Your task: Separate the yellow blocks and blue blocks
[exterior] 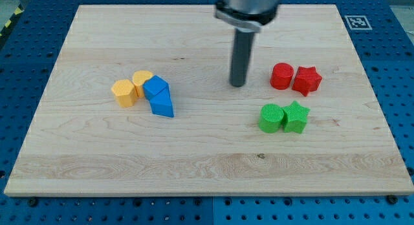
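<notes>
My tip (238, 85) rested on the wooden board (194, 160), touching no block. There are no jaws on this rod, so nothing was grasped; the tip stood free. All positions below are taken from my tip.

Yellow and blue cluster: well apart from the tip, toward the view's left and slightly lower.
- Yellow block (123, 93), roughly hexagonal, farthest to the left.
- Second yellow block (141, 79), just beside the first, a little nearer the tip and higher in the view; shape could not be made out with confidence, possibly heart-like.
- Blue block (156, 88), chunky and angular, touching the second yellow block on its tip-facing side.
- Blue triangular block (163, 105), directly below the other blue block and touching it.
The four blocks formed one packed group, the yellows on the far side and the blues on the side toward the tip.

Other blocks, all to the tip's right:
- Red cylinder (281, 76), near the tip, with a red star (306, 80) touching it beyond.
- Green cylinder (272, 117), lower right of the tip, with a green star (296, 117) touching it beyond.
</notes>
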Action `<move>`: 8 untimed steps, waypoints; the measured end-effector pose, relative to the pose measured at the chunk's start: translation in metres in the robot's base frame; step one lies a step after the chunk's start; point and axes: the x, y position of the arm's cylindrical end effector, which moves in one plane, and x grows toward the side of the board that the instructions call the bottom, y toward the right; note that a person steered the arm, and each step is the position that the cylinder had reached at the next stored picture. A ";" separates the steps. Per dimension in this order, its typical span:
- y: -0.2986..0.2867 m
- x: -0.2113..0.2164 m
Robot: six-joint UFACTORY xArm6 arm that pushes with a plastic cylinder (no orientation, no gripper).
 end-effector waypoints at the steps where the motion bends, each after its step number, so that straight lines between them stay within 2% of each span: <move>1: -0.063 -0.013; 3: -0.146 -0.014; 8: -0.148 -0.001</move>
